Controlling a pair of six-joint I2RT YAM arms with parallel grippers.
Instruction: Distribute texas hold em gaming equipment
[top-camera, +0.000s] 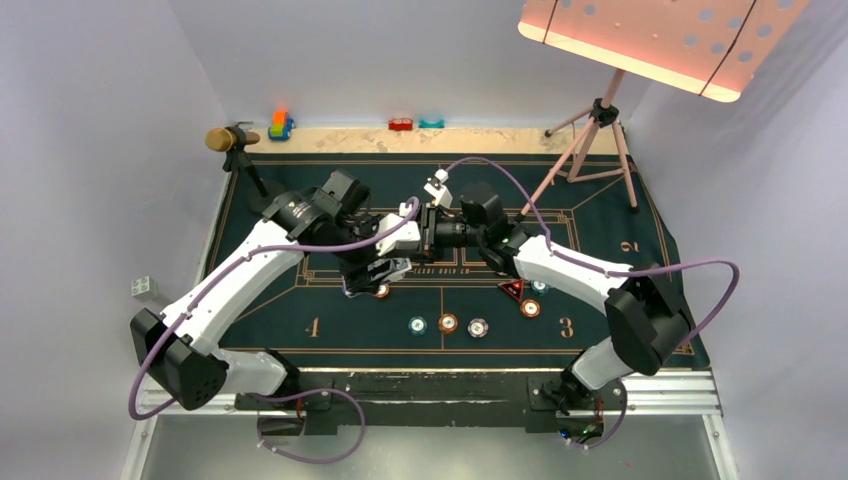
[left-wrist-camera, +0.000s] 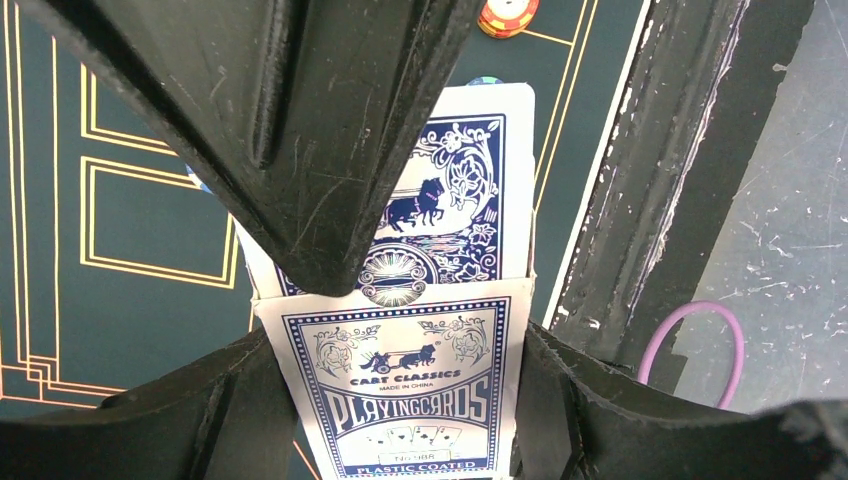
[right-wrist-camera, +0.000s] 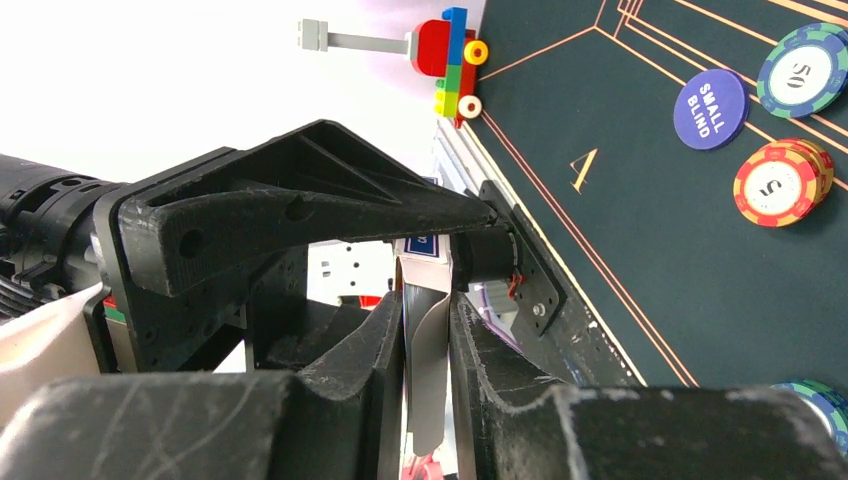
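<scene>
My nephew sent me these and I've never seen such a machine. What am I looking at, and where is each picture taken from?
These are two robot arms, a left arm and a right arm, bolted side by side. The wide picture comes from a fixed camera above and behind them. The other two come from small cameras on each wrist, looking along that arm's claw. Under the arms lies a green poker mat with chips, a red-black triangle marker and a blue "small blind" disc on it. The left claw grips an open box of playing cards. The right claw pinches one card sticking out of that box.
</scene>
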